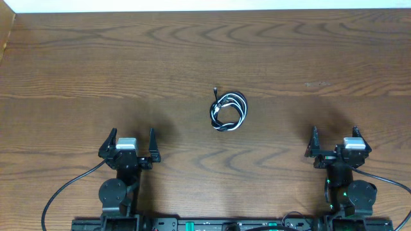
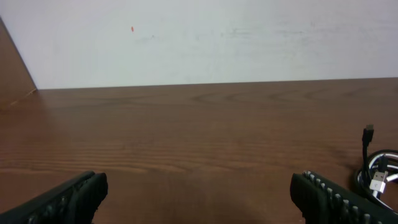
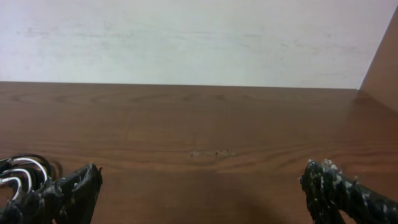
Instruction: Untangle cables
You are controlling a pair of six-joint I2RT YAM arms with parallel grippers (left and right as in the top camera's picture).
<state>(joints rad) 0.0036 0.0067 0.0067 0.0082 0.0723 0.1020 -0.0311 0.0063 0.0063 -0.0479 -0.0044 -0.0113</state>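
Observation:
The cables (image 1: 228, 110), one thin black cord and one thin white cord, lie coiled together in a small tangled loop at the middle of the wooden table. A black plug end sticks up at the coil's upper left. The coil shows at the right edge of the left wrist view (image 2: 378, 171) and at the left edge of the right wrist view (image 3: 22, 171). My left gripper (image 1: 130, 142) is open and empty, near the front left, well short of the coil. My right gripper (image 1: 337, 140) is open and empty, near the front right.
The wooden table (image 1: 96, 64) runs back to a white wall (image 2: 199, 37). A raised wooden side edge stands at the far left (image 1: 6, 38). Thick black arm wires (image 1: 64, 192) trail by the bases at the front.

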